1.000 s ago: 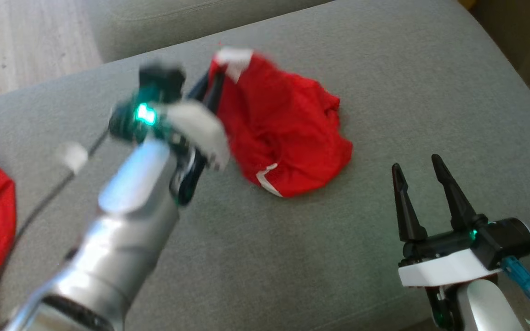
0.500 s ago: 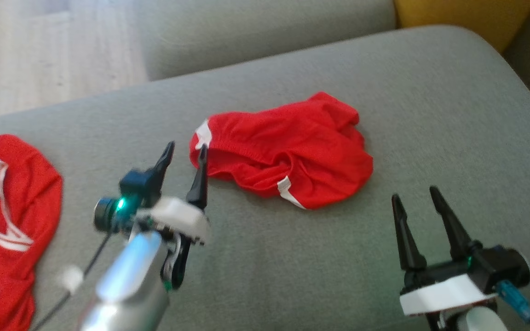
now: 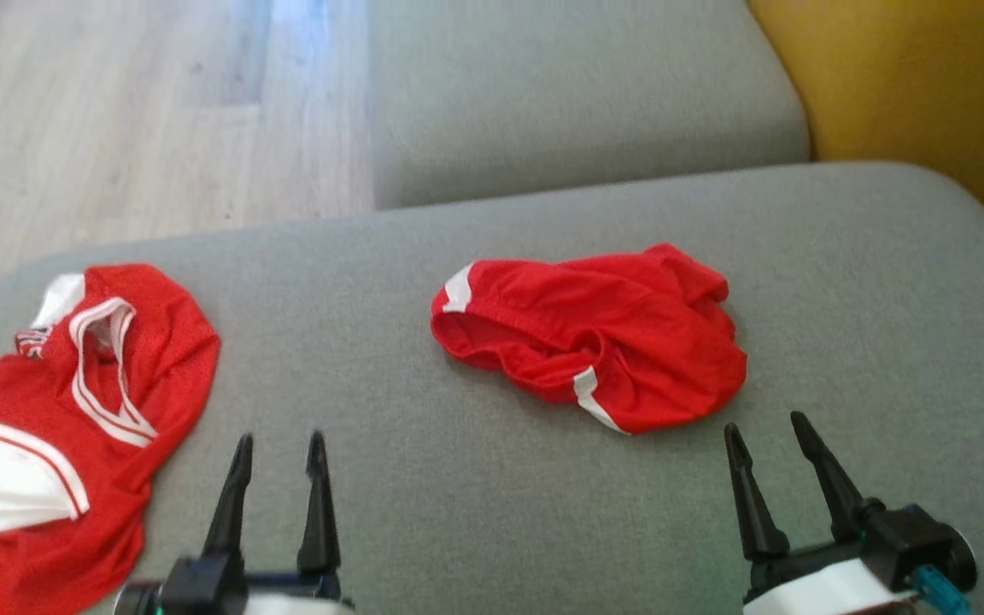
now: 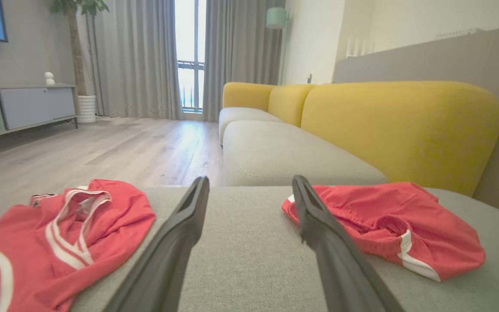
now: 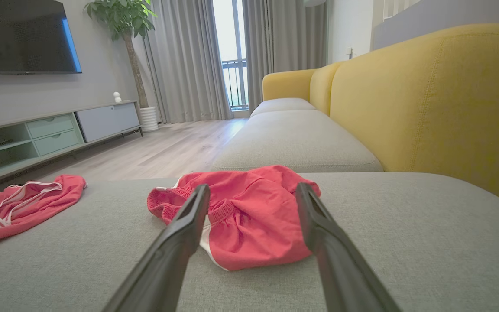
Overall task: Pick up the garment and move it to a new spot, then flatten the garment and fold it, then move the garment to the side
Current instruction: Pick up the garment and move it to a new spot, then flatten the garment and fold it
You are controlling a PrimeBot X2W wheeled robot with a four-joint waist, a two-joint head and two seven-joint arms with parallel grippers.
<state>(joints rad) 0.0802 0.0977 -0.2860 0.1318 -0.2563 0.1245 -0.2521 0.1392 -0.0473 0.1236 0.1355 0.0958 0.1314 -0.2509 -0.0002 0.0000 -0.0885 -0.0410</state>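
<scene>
Red shorts with white trim (image 3: 603, 346) lie crumpled in the middle of the grey sofa seat (image 3: 458, 512); they also show as the shorts (image 4: 388, 225) and the shorts (image 5: 245, 216) in the wrist views. My left gripper (image 3: 278, 442) stands open at the lower left, well clear of the shorts, nothing between its fingers. My right gripper (image 3: 761, 424) is open at the lower right, its tips just short of the shorts' near edge.
A red jersey with white trim (image 3: 73, 410) lies crumpled at the seat's left end, near the edge over the wooden floor (image 3: 116, 128). Another grey cushion (image 3: 577, 94) and the yellow backrest (image 3: 910, 77) lie beyond. Bare seat lies between the two garments.
My left gripper let go of the shorts' waistband and drew back to the lower left, open. The shorts dropped flat onto the seat. The camera tilted, bringing more of the jersey into view.
</scene>
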